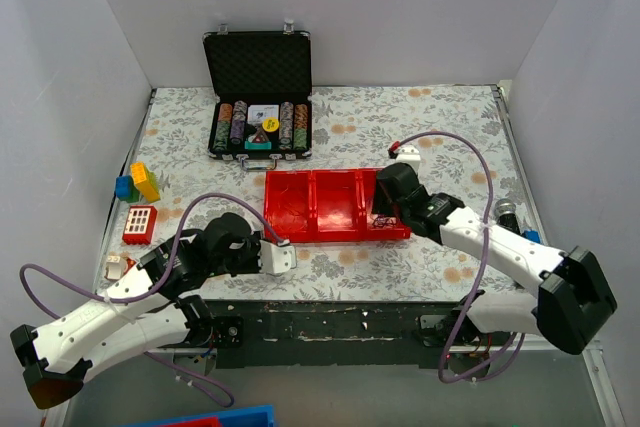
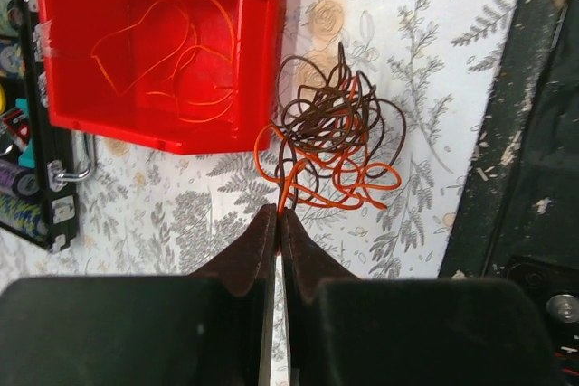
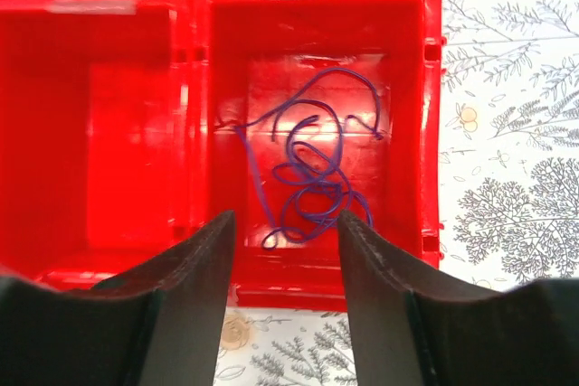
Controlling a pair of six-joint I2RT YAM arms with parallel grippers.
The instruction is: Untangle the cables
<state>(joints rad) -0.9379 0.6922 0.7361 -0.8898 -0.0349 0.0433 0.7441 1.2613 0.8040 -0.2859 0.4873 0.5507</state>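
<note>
The cables [image 2: 330,133] are a loose clump of dark brown and orange wire hanging from the left gripper above the floral counter [image 1: 440,127], just beside the near left corner of a red three-compartment tray [image 1: 335,238] and close to the counter's front edge. The left gripper [image 2: 278,214] is right at the clump's near side, its jaws pressed together on an orange strand that runs into the tangle. A single thin orange wire [image 2: 194,51] lies in loose loops on the floor of the tray's left-end compartment, apart from the clump. In the right-end compartment a purple wire [image 3: 312,183] lies curled in a few loops. The right gripper [image 3: 287,216] hangs over that compartment with its jaws wide apart and nothing between them, clear of the purple wire. From above, I see no wire in the middle compartment. Behind the tray, towards the back wall, an open black poker chip case [image 1: 258,67] shows its rows of chips. Coloured toy blocks [image 1: 138,183] and a red block with white squares [image 1: 140,224] lie near the counter's left edge.
</note>
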